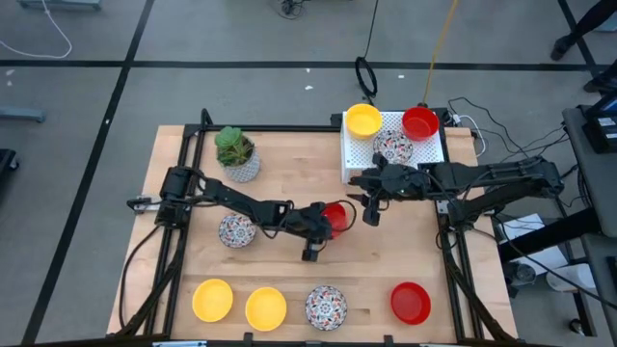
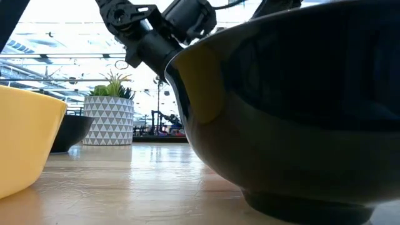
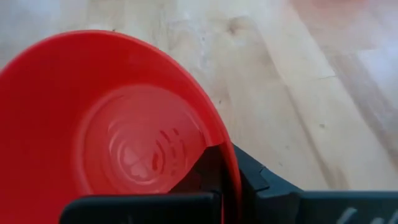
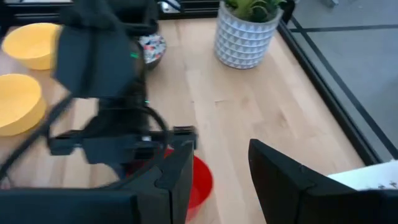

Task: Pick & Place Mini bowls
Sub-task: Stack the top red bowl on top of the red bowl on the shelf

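My left gripper (image 1: 323, 222) is at the middle of the table, shut on a glossy red mini bowl (image 1: 336, 216). My right gripper (image 1: 371, 200) hovers open just to the right of that bowl; its wrist view shows the red bowl (image 4: 200, 180) under the left gripper. On the white tray (image 1: 429, 151) sit a yellow bowl (image 1: 363, 120), a red bowl (image 1: 420, 123) and a patterned bowl (image 1: 393, 146). Another patterned bowl (image 1: 235, 231) rests on the wood. Along the near edge stand two yellow bowls (image 1: 212, 299) (image 1: 265, 308), a patterned bowl (image 1: 326, 306) and a red bowl (image 1: 410, 302). My left gripper holds the red bowl by its rim (image 3: 229, 158), one finger (image 3: 199, 171) inside the bowl and one finger (image 3: 258, 177) outside against the wall. The fingers reach it from the table's left side. Whether the bowl's base is clear of the wood, I cannot tell.
A white pot with a green plant (image 1: 236, 154) stands at the far left of the table. Black frame rails (image 1: 183, 241) run along the table's left and right sides. In the low view a bowl (image 2: 294, 106) close to the camera hides most of the table.
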`<state>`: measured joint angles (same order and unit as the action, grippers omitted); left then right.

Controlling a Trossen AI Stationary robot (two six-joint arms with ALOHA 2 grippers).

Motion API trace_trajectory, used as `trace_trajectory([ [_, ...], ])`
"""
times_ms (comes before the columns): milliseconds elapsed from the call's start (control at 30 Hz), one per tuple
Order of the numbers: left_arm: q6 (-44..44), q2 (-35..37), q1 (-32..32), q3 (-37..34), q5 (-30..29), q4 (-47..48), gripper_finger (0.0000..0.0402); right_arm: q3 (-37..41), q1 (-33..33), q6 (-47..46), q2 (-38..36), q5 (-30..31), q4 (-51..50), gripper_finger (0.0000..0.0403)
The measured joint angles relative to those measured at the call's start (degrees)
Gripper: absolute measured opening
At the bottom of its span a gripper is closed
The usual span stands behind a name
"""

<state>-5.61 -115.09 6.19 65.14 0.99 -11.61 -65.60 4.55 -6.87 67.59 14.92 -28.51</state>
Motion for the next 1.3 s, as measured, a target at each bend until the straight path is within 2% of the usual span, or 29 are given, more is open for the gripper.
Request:
trace_trajectory([
  [200, 0.29, -0.17, -0.17, 0.00, -0.02, -0.34, 0.0032, -0.02, 2.41, 0.00, 0.00, 0.09, 0.76, 0.0141],
  [567, 4.65, -0.17, -0.17, 0.00, -2.56, -0.76, 0.0043, 0.00, 4.61, 0.00, 0.00, 0.17, 0.81, 0.0141],
  [867, 4.95, 0.26, -0.10, 0.00, -2.54, -1.35, 0.0135, 0.00, 4.61, 0.00, 0.00, 0.07, 0.32, 0.0141],
  [1067, 6.34, 6.23, -0.06, 0.00, -2.49, 2.15, 0.0182, 1.04, 5.53, -1.54, 0.00, -0.01, 1.04, 0.0141],
  [1300, 11.48, 18.11, -0.06, 0.03, -2.36, 15.30, 0.0199, 9.88, 9.21, -0.45, 0.04, -0.24, 8.85, 0.0141],
])
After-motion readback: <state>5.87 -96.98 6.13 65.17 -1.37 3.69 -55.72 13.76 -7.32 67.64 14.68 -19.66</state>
